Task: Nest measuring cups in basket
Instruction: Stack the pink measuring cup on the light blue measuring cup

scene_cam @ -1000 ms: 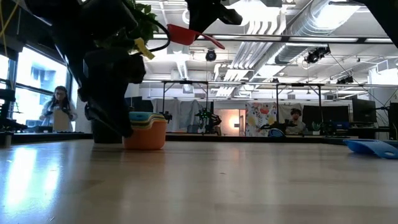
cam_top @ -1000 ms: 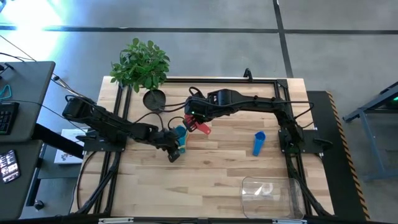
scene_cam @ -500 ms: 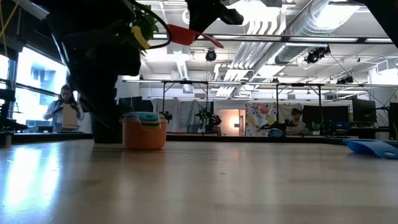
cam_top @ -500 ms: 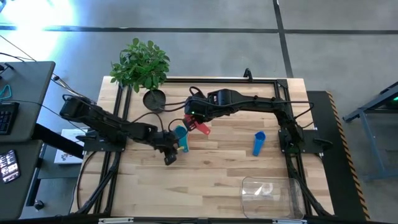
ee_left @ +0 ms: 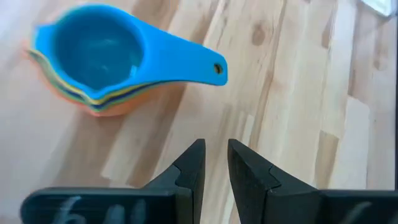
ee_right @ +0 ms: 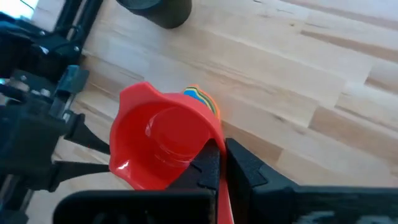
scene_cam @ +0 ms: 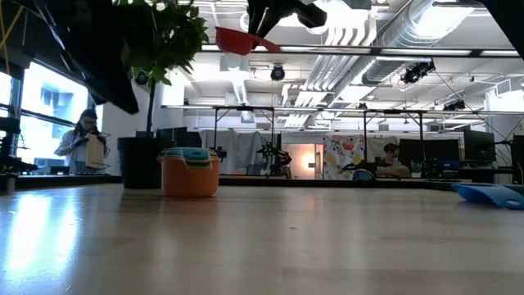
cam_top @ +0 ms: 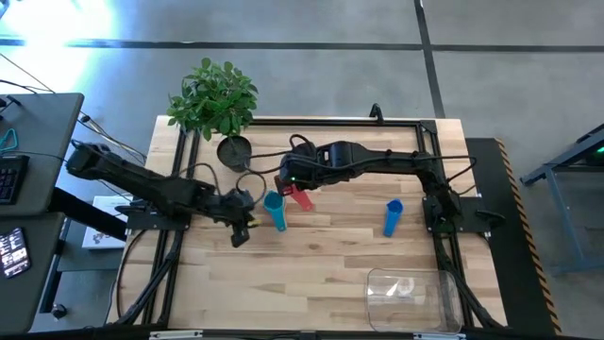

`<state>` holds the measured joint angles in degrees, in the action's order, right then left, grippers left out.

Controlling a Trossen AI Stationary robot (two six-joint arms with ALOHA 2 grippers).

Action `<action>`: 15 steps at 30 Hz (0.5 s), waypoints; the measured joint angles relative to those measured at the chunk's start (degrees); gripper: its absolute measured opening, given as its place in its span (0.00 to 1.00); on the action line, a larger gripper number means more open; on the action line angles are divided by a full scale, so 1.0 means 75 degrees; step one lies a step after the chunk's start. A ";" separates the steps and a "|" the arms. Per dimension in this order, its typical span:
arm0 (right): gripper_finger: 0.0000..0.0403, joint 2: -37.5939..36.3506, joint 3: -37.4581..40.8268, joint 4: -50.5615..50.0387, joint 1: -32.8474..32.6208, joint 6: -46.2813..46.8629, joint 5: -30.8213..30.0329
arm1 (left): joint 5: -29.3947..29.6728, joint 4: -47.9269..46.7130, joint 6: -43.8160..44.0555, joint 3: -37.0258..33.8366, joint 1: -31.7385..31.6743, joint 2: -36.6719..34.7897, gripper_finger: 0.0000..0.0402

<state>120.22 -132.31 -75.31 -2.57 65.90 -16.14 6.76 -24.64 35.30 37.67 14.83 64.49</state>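
Note:
A stack of nested measuring cups (cam_top: pixel 275 210), blue on top and orange at the bottom (scene_cam: pixel 190 172), stands on its base left of the table's middle (ee_left: pixel 93 62). My right gripper (cam_top: pixel 291 181) is shut on a red cup (ee_right: pixel 163 144), held high above the table just right of the stack (scene_cam: pixel 239 39). My left gripper (ee_left: pixel 215 158) hovers left of the stack (cam_top: pixel 238 234), open by a narrow gap with nothing in it. Another blue cup (cam_top: pixel 393 217) lies to the right. The clear basket (cam_top: pixel 412 297) stands at the near right. My right gripper pinches the red cup's handle (ee_right: pixel 222 194) between its two fingers, close to the bowl. The fingers slant down from the table's right side. The bowl sticks out past the fingertips, mouth up, lifted clear above the stack.
A dark plant pot (cam_top: pixel 234 151) with a leafy plant (cam_top: pixel 214 97) stands at the far left, close behind the stack. Bare wood lies between the stack and the basket. People show in the room beyond the table in the low view.
My left gripper has pulled back from the stack, rising and going toward the table's left edge; the stack stays put with the blue cup on top. My right gripper has rolled at the wrist, turning the red cup, without leaving its place.

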 joint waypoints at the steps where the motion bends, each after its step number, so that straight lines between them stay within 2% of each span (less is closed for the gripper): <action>1: 0.00 0.0000 0.0000 0.0025 -0.0035 0.0133 -0.0025 | 0.0085 -0.0038 -0.0008 0.0000 0.0000 -0.0153 0.14; 4: 0.00 0.0000 0.0006 0.0164 -0.0151 0.0450 -0.0083 | 0.0179 -0.0305 -0.0087 0.0000 -0.0003 -0.0637 0.14; 9: 0.00 0.0011 0.0009 0.0717 -0.0388 0.0837 -0.0733 | 0.0187 -0.0494 -0.0200 -0.0003 0.0003 -0.1440 0.14; 15: 0.00 0.0337 0.0009 0.1541 -0.0531 0.1158 -0.1142 | 0.0187 -0.0646 -0.0203 -0.0001 0.0003 -0.2340 0.14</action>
<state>122.75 -132.25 -63.75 -6.55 74.59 -24.70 8.16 -29.49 33.78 37.66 14.85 46.94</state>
